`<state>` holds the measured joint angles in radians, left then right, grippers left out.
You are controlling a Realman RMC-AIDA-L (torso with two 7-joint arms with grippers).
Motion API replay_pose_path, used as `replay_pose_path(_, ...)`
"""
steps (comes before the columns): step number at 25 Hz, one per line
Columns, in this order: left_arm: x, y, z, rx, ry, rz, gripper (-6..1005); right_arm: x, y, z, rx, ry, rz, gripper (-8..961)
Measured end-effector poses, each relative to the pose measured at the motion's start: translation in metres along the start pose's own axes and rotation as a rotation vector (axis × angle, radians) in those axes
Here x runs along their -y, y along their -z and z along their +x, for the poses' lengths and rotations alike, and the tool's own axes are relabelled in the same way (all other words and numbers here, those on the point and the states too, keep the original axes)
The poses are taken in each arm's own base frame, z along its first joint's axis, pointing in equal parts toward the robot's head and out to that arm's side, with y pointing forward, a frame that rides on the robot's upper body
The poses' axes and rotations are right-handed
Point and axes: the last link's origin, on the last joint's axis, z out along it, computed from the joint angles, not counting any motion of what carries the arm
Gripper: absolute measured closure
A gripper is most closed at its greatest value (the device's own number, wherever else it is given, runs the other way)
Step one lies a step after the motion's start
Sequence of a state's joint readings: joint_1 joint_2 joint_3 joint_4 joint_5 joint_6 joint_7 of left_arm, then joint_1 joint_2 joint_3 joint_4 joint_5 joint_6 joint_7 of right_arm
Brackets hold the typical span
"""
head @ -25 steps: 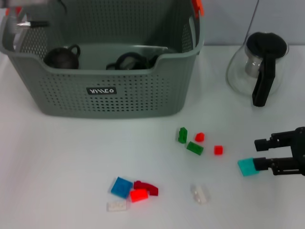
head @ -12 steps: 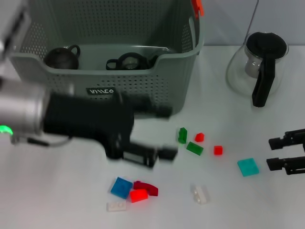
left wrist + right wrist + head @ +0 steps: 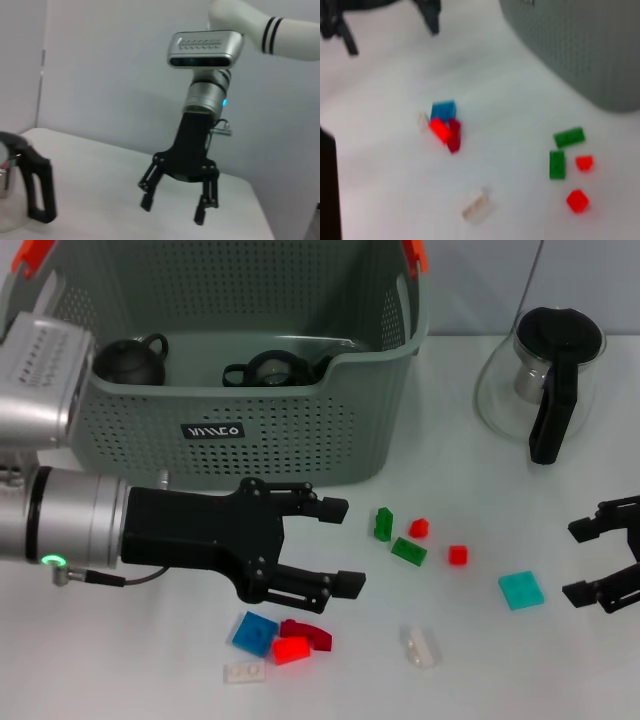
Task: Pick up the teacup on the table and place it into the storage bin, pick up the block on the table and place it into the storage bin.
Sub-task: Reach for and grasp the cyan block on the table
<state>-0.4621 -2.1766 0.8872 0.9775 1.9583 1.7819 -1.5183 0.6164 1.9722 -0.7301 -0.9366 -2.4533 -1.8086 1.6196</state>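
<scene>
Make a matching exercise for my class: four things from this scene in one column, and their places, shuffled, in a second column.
Column 1
1. black teacup
2. teal block
3. glass teapot
4. left tool

Column 2
A. on the table just in front of the right tool
B. open, over the table in front of the storage bin
C. inside the storage bin
D. on the table to the right of the storage bin

Pairs: 1-C, 2-A, 3-D, 4-B

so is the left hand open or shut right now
Open. In the head view the left hand has its two black fingers spread well apart, nothing between them, hovering over the table in front of the storage bin.
</scene>
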Motion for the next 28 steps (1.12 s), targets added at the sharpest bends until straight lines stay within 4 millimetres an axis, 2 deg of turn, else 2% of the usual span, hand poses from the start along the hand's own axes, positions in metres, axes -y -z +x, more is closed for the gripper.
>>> replay_pose_path(5,0.000,-0.004,-0.014,0.028,-0.062,-0.002,146,0.003,-0.015,-0.018,-0.170,0.100,0.025,3)
replay_pose_path(13,-0.005,-0.006,-0.031,0.089,-0.126,-0.025,150,0.002,-0.054,-0.054,-0.425,0.268,0.059,6)
replay_pose_path(28,-0.005,0.000,-0.042,0.068,-0.108,0.015,152,-0.003,-0.101,-0.061,-0.569,0.387,0.110,15)
